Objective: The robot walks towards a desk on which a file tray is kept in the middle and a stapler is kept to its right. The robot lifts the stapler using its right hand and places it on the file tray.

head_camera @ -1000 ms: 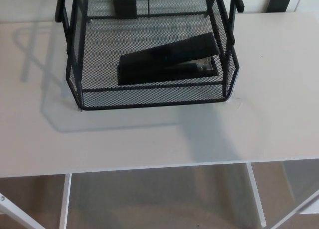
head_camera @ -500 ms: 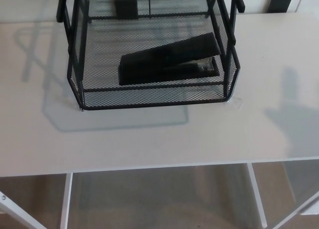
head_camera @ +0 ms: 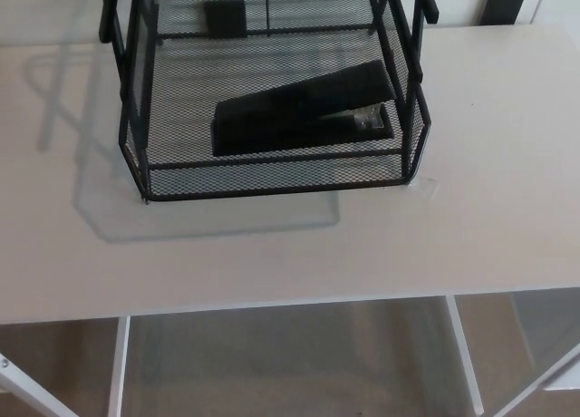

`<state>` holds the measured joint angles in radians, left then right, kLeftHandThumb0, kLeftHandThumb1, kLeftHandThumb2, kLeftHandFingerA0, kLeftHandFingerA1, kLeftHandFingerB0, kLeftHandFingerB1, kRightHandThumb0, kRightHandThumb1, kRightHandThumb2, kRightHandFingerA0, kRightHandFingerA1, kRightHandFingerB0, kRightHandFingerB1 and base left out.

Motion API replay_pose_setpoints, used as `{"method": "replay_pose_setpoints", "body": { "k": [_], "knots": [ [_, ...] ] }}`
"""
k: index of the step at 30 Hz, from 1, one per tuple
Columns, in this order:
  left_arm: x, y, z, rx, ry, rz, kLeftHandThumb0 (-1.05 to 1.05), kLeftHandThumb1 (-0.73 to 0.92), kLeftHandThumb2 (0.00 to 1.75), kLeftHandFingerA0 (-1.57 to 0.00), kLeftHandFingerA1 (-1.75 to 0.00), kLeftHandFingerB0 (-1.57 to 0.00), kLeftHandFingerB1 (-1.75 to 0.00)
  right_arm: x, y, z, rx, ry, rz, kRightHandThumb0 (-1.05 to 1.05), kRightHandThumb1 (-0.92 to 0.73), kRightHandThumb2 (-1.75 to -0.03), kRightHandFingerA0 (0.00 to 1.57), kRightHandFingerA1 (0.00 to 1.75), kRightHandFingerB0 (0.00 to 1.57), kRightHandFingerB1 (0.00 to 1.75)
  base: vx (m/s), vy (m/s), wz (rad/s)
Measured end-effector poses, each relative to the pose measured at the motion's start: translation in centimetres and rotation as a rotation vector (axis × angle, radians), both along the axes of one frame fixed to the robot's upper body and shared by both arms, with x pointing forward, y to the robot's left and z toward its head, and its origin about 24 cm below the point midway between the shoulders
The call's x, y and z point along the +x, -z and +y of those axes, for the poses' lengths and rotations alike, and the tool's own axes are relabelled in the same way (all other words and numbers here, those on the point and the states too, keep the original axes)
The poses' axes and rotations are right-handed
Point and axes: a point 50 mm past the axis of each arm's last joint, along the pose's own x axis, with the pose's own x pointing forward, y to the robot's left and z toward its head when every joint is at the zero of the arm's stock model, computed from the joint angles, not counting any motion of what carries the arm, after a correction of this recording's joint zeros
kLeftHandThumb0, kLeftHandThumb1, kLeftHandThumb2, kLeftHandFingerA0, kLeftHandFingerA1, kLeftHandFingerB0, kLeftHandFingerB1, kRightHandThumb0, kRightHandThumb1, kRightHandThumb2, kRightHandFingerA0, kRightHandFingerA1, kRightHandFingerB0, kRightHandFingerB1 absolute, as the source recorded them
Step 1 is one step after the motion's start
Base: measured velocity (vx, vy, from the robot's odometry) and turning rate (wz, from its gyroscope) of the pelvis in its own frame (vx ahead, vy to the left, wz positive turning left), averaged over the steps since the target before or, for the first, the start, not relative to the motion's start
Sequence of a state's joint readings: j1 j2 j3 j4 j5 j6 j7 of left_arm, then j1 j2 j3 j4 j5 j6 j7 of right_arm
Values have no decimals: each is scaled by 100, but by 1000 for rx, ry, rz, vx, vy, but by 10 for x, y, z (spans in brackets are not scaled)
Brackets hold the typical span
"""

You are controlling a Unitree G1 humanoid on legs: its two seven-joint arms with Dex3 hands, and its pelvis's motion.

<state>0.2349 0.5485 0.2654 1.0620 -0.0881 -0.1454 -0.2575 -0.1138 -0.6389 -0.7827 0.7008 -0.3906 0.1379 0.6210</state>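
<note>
Head view, looking down on a pale, matte desk [head_camera: 272, 254] whose front edge crosses the lower part of the picture. Below the edge show white frame legs [head_camera: 118, 367] and a brownish floor [head_camera: 290, 363]. At the far edge of the desk stand two dark rectangular objects [head_camera: 506, 2], one of them seen through the mesh; what they are cannot be told. A black wire-mesh file tray [head_camera: 272, 189] sits at the middle of the desk, with upright posts rising from its corners toward a higher tier that is cut off by the picture's top. It casts a faint shadow [head_camera: 63, 100] to the left and front. The stapler [head_camera: 299, 109] is black, long and wedge-shaped, with its upper arm lifted at the right end, where a little bright metal shows. It lies flat on the floor of the tray's lowest tier, running roughly left to right, the right end angled slightly toward the back and close to the right wall. Neither robot hand appears in this view, so the stapler rests free of any hold, and the hands' state and nearness cannot be told.
</note>
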Motion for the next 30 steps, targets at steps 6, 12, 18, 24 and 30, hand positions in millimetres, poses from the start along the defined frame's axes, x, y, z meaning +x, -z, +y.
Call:
{"method": "replay_pose_setpoints", "body": {
  "k": [6,12,18,24,30],
  "knots": [
    [-1,0,1,0,-5,-1,-57,73,62,-62,-45,-42,-39,-26,61,16,155,114,34,-85,-47,-73,57,78,17,55,0,0,0],
    [-8,-1,3,4,-24,8,-56,73,61,-62,-44,-42,-38,-54,107,36,246,212,85,-69,-48,-55,41,66,28,52,0,0,0],
    [-24,-2,7,11,-58,45,-55,74,62,-62,-45,-41,-38,-81,131,47,288,328,95,-69,-46,-55,103,65,30,49,0,0,0],
    [-28,-6,13,24,-88,43,-56,73,61,-62,-45,-40,-37,-85,136,49,274,371,76,-74,-48,-55,40,62,27,53,0,0,0],
    [-26,-8,15,28,-94,30,-56,74,61,-61,-45,-39,-38,-81,140,53,259,353,82,-76,-50,-56,34,66,26,51,0,0,0]
  ]
}}
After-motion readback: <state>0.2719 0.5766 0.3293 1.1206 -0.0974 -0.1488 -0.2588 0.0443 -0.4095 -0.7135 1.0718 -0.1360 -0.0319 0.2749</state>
